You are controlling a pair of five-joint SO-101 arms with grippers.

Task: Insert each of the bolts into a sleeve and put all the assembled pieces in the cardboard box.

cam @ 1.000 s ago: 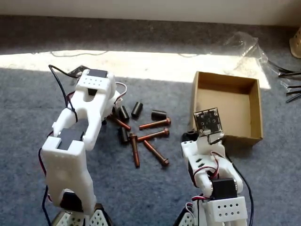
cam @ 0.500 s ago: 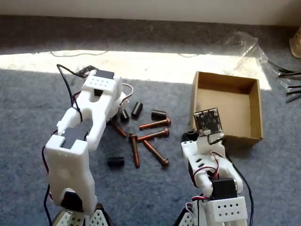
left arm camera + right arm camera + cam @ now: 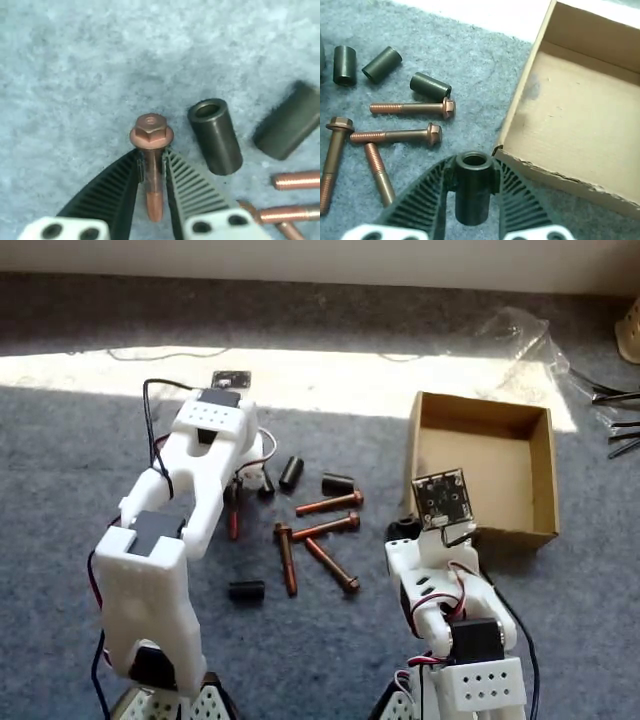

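Note:
My left gripper [image 3: 151, 151] is shut on the shank of a copper bolt [image 3: 151, 137], whose hex head points away from the wrist. In the high view this bolt [image 3: 234, 523] lies under the left arm, just left of the pile. My right gripper [image 3: 472, 172] is shut on a black sleeve [image 3: 472, 187], open end up, close to the near left corner of the cardboard box [image 3: 555, 172]. The box [image 3: 545, 475] has nothing in it. Several loose bolts [image 3: 322, 526] and black sleeves [image 3: 291, 472] lie on the grey carpet between the arms.
One sleeve [image 3: 246, 591] lies apart, nearer the arm bases. A clear plastic bag [image 3: 510, 335] and dark cables [image 3: 615, 425] sit behind and to the right of the box. A small board [image 3: 230, 378] on the left gripper shows against the sunlit strip beyond the left arm.
The left arm turned at the wrist, and the bolt that lay slanted by the pile now sits in its gripper. One sleeve rolled toward the arm bases. The right arm kept still.

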